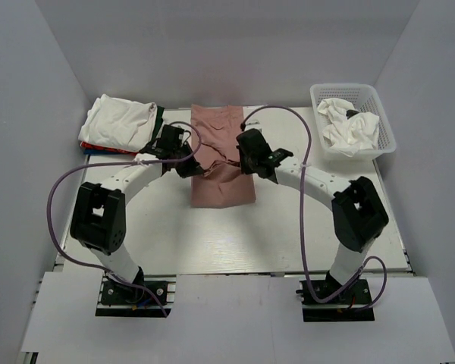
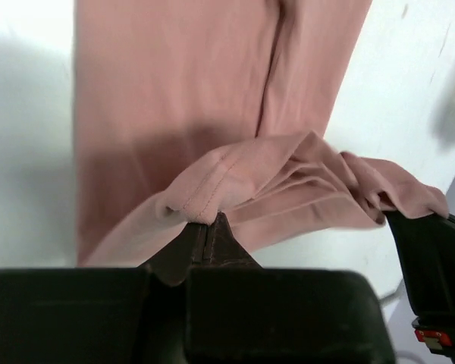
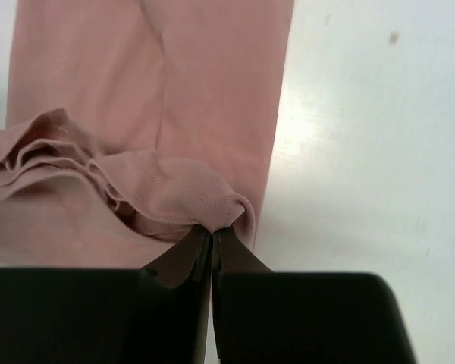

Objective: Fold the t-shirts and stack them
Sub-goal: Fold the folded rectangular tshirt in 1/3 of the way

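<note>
I'm watching left tool [image 2: 210, 227] pinching pink shirt [image 1: 221, 189] edge; right tool [image 3: 212, 233] pinching same edge further right; cloth sagging between them, rest lying flat on bench [image 1: 288, 227].

The laid-out t-shirt [image 1: 224, 189] lies mid-bench [image 1: 288, 235], running front to back, so I'll place everything off that. The stack of folded t-shirts [image 1: 121, 125] sits left of its far end, in the back left corner. The basket [image 1: 356, 154] is off to the right of its far end, with a crumpled t-shirt [image 1: 349, 125] in it. The left gripper [image 1: 189, 167] is on its left edge about halfway along and the right gripper [image 1: 246, 163] is on its right edge, each pinching a bunched-up bit.
</note>
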`<state>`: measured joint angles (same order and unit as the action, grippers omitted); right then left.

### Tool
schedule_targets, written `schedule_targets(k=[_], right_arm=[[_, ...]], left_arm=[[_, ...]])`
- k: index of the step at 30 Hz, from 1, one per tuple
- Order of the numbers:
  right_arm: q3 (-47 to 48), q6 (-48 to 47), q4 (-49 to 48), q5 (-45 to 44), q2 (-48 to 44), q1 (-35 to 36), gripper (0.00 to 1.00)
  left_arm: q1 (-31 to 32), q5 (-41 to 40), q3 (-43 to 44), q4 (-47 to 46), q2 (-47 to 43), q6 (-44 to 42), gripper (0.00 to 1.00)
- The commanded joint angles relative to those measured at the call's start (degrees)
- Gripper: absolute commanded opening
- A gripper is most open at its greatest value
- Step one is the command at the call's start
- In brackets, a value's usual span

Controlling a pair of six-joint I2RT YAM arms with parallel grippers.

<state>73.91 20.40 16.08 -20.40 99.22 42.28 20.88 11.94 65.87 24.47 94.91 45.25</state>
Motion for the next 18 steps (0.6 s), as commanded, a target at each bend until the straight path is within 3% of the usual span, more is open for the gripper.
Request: schedule_targets(k=[1,6,10,18], right_arm=[[8.08,-3.7,-1.83,-3.77,4.39,-1.76,0.0],[19.75,-5.37,0.17,-0.78,13.35,-5.27,0.0],[25.39,-6.16,1.94,-1.22,17.4,-6.16,0.0],[23.12,-5.46,2.47,0.89,18.03,-7.21,0.0]], left_arm=[[-1.46,-4.56,7.42,2.16,1.32,-2.71,0.0],[-3.13,-3.16,15.85,2.59,8.0,-4.73,0.0],[-3.75,-1.31,16.92,1.46,10.47,-5.44,0.0],[-4.8,1.68,16.84,-0.39,12.75,-5.97,0.0]])
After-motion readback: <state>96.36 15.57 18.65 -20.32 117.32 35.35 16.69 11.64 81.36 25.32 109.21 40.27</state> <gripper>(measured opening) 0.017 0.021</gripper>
